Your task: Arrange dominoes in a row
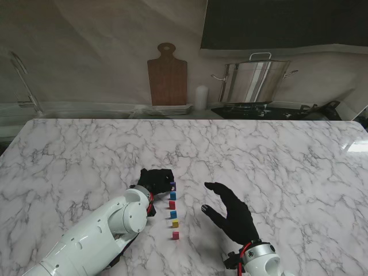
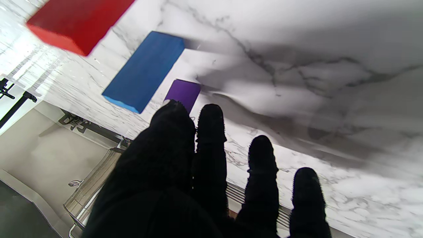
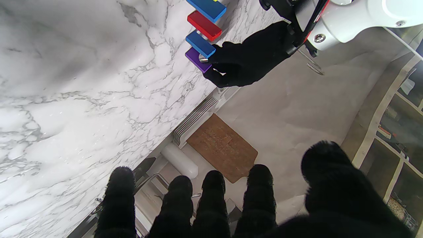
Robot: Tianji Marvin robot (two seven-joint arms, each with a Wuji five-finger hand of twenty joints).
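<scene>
A short row of upright dominoes runs away from me on the marble table: magenta nearest, then yellow, blue, red, blue and purple farthest. My left hand, in a black glove, is at the far end with thumb and forefinger closed on the purple domino, which stands on the table beside the blue one and the red one. The right wrist view shows that pinch on the purple domino. My right hand hovers open to the right of the row, holding nothing.
Behind the table's far edge are a wooden cutting board, a stack of plates, a white cylinder and a steel pot on a stove. My left forearm lies along the row's left side.
</scene>
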